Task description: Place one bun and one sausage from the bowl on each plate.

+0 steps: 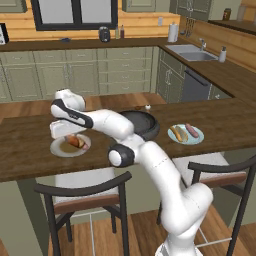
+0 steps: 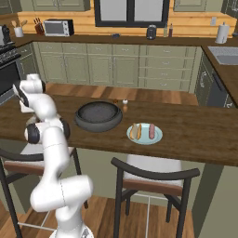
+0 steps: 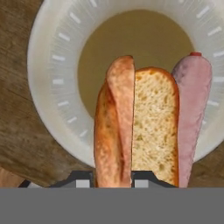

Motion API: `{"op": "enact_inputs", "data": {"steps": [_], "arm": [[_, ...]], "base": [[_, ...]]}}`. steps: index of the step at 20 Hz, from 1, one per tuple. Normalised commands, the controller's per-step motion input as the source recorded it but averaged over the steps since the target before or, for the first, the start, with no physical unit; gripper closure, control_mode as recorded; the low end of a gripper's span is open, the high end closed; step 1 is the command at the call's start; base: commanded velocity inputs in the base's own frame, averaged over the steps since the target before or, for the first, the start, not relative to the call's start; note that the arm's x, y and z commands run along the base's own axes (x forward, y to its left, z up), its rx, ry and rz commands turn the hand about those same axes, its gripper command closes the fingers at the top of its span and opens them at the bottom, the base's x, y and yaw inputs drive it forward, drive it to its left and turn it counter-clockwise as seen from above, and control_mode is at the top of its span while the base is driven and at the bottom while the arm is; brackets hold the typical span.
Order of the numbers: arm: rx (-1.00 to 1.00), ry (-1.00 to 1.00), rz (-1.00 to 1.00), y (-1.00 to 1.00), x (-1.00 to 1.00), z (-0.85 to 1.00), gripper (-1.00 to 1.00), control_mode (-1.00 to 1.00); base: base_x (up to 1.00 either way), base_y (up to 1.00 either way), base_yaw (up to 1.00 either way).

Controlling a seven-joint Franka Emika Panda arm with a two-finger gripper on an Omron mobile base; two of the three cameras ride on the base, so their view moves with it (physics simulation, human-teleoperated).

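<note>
Green cabinets, wooden floor, dark window

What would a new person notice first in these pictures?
First, the white arm bent low over the counter's left end, its end effector shut on a bun above a white plate, beside a pink sausage. Then the dark bowl mid-counter and the blue plate to its right, already served.

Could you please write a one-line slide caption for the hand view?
Fingers shut on the bun, held over the white plate beside the sausage.
</note>
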Motion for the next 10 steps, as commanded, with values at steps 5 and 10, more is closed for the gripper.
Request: {"op": "enact_inputs", "data": {"steps": [5, 10], "arm": [[0.00, 0.02, 0.02, 0.00, 0.00, -0.15, -1.00, -1.00], [0.00, -0.02, 0.00, 0.00, 0.00, 0.00, -1.00, -1.00]], "base": [[0.00, 0.00, 0.00], [0.00, 0.00, 0.00]]}}
